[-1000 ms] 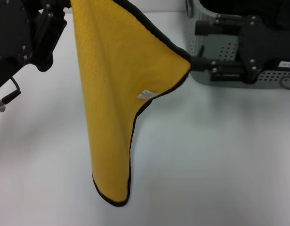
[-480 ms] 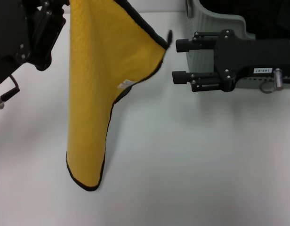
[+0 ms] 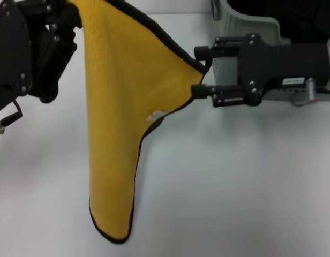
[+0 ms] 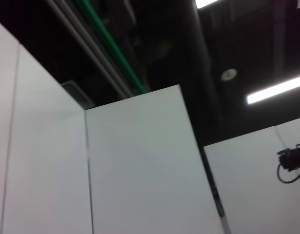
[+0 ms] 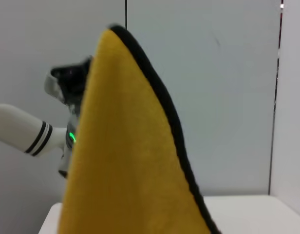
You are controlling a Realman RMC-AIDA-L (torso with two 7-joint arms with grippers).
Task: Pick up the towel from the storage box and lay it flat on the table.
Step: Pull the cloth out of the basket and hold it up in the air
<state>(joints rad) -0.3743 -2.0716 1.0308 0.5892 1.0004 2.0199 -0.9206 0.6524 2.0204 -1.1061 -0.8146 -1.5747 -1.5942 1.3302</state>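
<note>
With the towel (image 3: 119, 107) hanging clear of the storage box (image 3: 234, 32) above the table (image 3: 234, 187), gripped at its top corner by the left gripper (image 3: 74, 13), the right gripper (image 3: 200, 72) held its jaws open around the side corner, needing next to close and spread it.

White partition panels (image 4: 135, 170) under a dark ceiling with strip lights (image 4: 275, 88) and a green pipe (image 4: 111, 46).

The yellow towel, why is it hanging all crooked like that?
The towel hangs from one top corner at the left gripper, so it droops long. The right gripper, open, is at its side corner, near the storage box.
</note>
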